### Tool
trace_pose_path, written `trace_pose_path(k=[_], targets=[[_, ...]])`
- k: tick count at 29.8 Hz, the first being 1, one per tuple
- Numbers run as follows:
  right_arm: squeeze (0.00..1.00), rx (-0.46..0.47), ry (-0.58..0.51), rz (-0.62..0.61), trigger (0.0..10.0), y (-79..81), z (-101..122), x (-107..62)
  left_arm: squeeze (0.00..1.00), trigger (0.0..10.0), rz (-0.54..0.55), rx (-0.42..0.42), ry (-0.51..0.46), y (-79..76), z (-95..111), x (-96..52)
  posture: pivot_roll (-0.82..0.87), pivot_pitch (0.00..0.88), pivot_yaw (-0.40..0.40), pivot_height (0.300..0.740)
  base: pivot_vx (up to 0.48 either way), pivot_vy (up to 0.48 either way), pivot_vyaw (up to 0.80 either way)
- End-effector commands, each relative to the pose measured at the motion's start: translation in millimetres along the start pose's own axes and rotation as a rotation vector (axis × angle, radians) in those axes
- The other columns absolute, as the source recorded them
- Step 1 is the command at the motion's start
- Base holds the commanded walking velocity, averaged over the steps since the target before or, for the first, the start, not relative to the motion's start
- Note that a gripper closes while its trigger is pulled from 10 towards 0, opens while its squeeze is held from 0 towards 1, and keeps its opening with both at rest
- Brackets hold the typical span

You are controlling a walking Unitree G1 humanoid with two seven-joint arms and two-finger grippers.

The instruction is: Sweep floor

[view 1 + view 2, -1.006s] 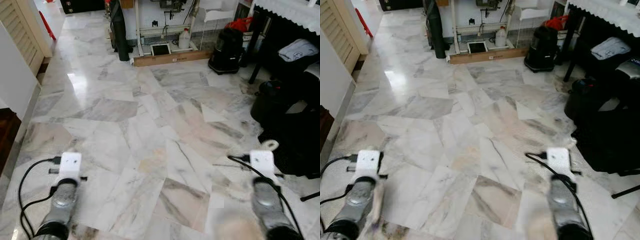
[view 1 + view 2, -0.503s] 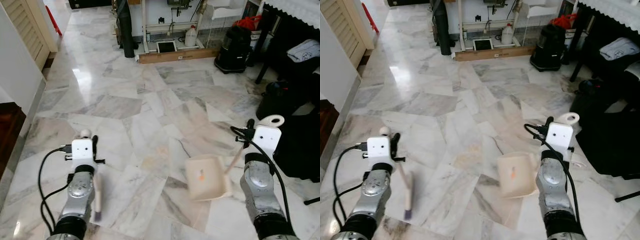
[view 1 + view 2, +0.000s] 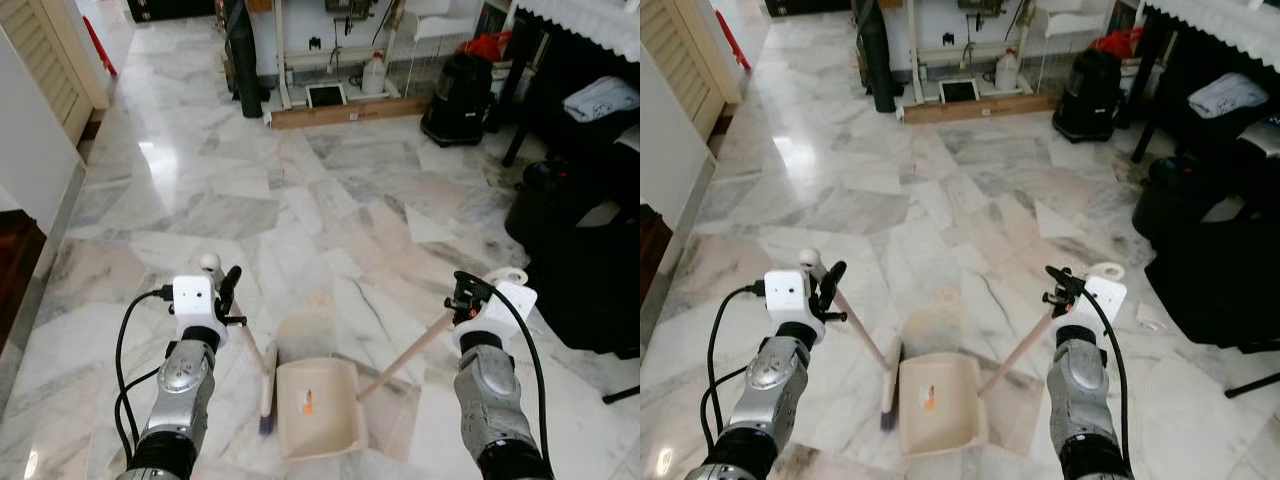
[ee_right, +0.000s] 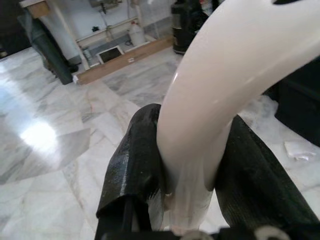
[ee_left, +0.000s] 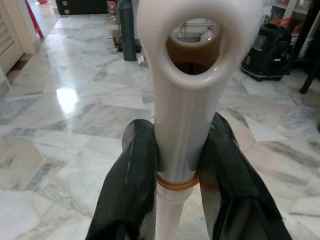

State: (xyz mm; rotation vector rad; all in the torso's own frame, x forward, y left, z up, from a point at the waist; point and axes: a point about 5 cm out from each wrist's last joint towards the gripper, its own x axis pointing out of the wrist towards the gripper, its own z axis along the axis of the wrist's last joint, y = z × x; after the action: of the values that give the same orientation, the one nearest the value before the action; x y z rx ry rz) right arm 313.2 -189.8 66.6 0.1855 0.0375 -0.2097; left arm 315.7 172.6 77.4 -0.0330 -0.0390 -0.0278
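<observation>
My left gripper point(image 3: 226, 291) is shut on the white handle of a small broom point(image 3: 246, 342), just below its ring end point(image 5: 197, 47). The brush head point(image 3: 266, 403) rests on the marble floor between my arms. My right gripper point(image 3: 464, 297) is shut on the long pale handle point(image 3: 404, 356) of a cream dustpan point(image 3: 318, 410). The pan lies flat on the floor right beside the brush head, with a small orange mark inside. The left wrist view has black fingers point(image 5: 131, 175) pressing both sides of the handle, as do the fingers point(image 4: 134, 165) in the right wrist view.
A black vacuum cleaner point(image 3: 460, 88), a wooden board point(image 3: 340, 112) and a white jug point(image 3: 373, 75) stand at the far end. Dark furniture point(image 3: 590, 270) lines the right side and a white wall point(image 3: 30, 150) the left. A paper scrap point(image 3: 1150, 316) lies near the furniture.
Both arms have come up and forward. The broom and dustpan swung inward and down, so the pan now lies on the floor between the arms with the brush beside it.
</observation>
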Motion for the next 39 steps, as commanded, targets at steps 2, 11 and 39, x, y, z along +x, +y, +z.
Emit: trace_pose_path(k=[2,11,39], targets=[[0.00,-0.023,-0.036,0.035,10.0,5.6,7,3.2,0.00,10.0,-0.011,0.003,0.006,1.7,0,-1.4,-0.04,0.007,0.026,0.740,0.000,0.000,0.00],[0.00,-0.121,-0.036,0.109,10.0,9.0,6,3.8,0.00,10.0,-0.001,0.051,0.008,9.4,-1,-3.4,-0.05,0.007,0.024,0.740,0.000,0.000,0.00],[0.00,-0.123,-0.037,0.109,10.0,15.6,-2,-1.2,0.00,10.0,0.103,0.006,-0.025,20.1,3,-8.1,-0.04,0.047,0.008,0.740,0.000,0.000,0.00]])
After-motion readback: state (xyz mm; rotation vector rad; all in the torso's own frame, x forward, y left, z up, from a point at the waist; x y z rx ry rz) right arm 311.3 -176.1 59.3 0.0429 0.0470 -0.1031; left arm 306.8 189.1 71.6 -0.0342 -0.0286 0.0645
